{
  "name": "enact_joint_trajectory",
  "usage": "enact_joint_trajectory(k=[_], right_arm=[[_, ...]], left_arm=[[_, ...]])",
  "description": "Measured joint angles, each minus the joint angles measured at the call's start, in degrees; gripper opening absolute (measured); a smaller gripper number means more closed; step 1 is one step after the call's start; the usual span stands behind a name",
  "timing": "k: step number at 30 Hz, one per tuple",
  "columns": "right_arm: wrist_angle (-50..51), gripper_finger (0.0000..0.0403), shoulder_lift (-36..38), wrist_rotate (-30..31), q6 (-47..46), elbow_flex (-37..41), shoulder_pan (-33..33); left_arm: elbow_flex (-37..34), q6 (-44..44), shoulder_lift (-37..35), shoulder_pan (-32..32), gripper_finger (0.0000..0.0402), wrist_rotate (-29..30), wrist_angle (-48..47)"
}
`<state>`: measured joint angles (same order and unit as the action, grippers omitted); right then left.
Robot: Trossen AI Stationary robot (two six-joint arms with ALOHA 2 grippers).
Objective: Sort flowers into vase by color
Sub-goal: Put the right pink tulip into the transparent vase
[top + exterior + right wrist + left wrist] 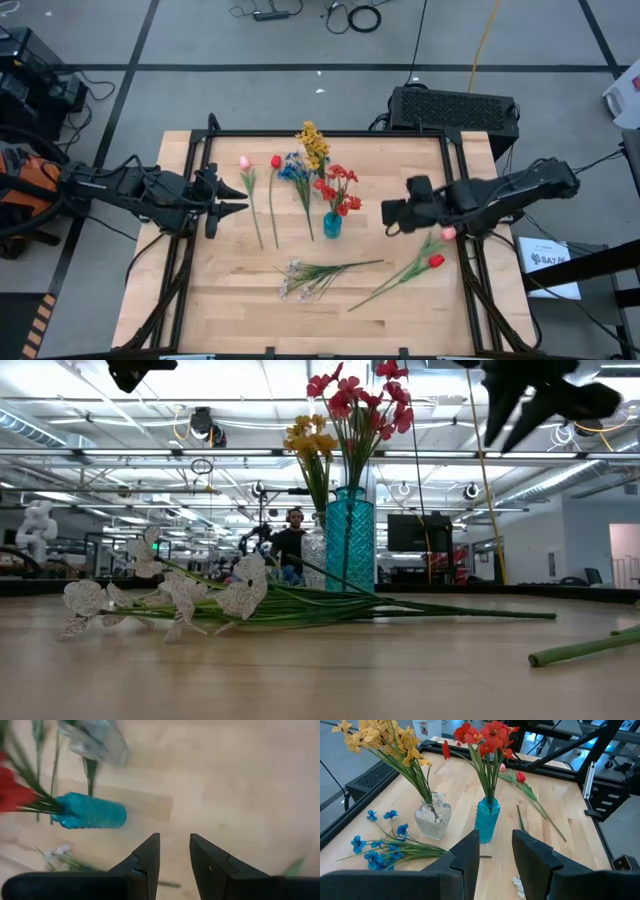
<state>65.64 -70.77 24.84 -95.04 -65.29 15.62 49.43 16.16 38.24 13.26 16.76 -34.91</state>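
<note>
A teal vase (332, 225) (486, 820) (90, 811) stands mid-table with red sprays (340, 188) in it. Behind it, a clear vase (433, 816) holds yellow sprays (313, 145). A blue spray (295, 175) (380, 847), a pink tulip (245, 162) and a red tulip (276, 161) lie flat on the left. The white spray (305, 274) (180, 595) lies near the front. A second pink tulip (449, 233) and red tulip (436, 261) lie on the right. My left gripper (243, 197) (496, 851) hovers open left of the tulips. My right gripper (385, 216) (175, 851) hovers open right of the teal vase.
A black frame (330, 133) runs round the wooden tabletop (240, 300). A black box (455, 108) sits past the far edge. Bare wood lies between the teal vase and the right-hand tulips, and along the near edge. A person (291, 545) shows far behind the table.
</note>
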Motion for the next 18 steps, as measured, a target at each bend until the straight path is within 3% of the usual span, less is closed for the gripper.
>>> enact_joint_trajectory(k=[8, 18], right_arm=[[-3.4, 0.0098, 0.0, -5.5, -26.3, 11.5, 6.1], [-4.3, 0.0098, 0.0, -14.9, -37.1, 17.4, 6.9]], left_arm=[[0.0, 0.0, 0.0, 0.0, 0.0122, 0.0, -0.1], [0.0, -0.6, 0.0, 0.0, 0.0122, 0.0, -0.4]])
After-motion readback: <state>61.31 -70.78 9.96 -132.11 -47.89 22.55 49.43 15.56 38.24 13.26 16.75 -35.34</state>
